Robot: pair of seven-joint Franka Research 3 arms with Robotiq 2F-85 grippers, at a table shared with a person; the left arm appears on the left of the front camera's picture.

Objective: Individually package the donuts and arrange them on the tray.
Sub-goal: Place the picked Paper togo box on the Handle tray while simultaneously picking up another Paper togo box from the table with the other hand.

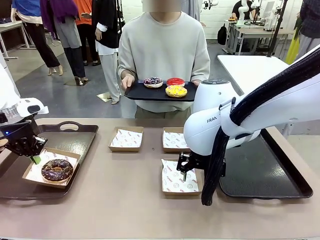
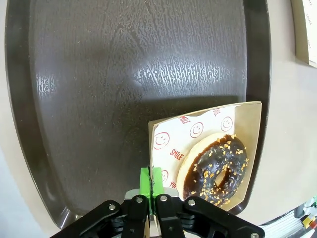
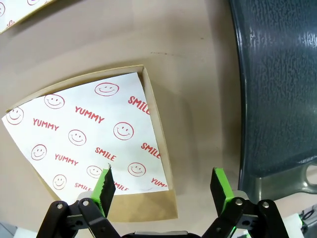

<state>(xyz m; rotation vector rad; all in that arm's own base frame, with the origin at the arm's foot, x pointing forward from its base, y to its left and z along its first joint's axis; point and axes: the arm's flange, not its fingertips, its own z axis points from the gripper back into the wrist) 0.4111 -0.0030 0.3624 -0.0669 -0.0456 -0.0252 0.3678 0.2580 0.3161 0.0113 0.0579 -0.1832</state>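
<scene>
A chocolate donut (image 1: 56, 170) (image 2: 215, 168) with nut crumbs lies in a brown cardboard box (image 1: 30, 175) (image 2: 198, 124) on the left dark tray (image 1: 75, 136) (image 2: 124, 74). My left gripper (image 1: 33, 152) (image 2: 151, 178) is shut on that box's rim. Across the table a person holds a black tray (image 1: 137, 93) carrying a purple sprinkled donut (image 1: 153, 82), a red donut (image 1: 175, 81) and a yellow donut (image 1: 176, 91). My right gripper (image 1: 185, 169) (image 3: 162, 183) hangs open over an empty paper-lined box (image 1: 177, 181) (image 3: 89, 144), its fingers straddling the box's right wall.
Two more empty lined boxes (image 1: 126, 138) (image 1: 172, 140) sit mid-table. A second dark tray (image 1: 265, 172) (image 3: 277, 74) lies at the right, partly behind my right arm. Bare tabletop runs along the front edge.
</scene>
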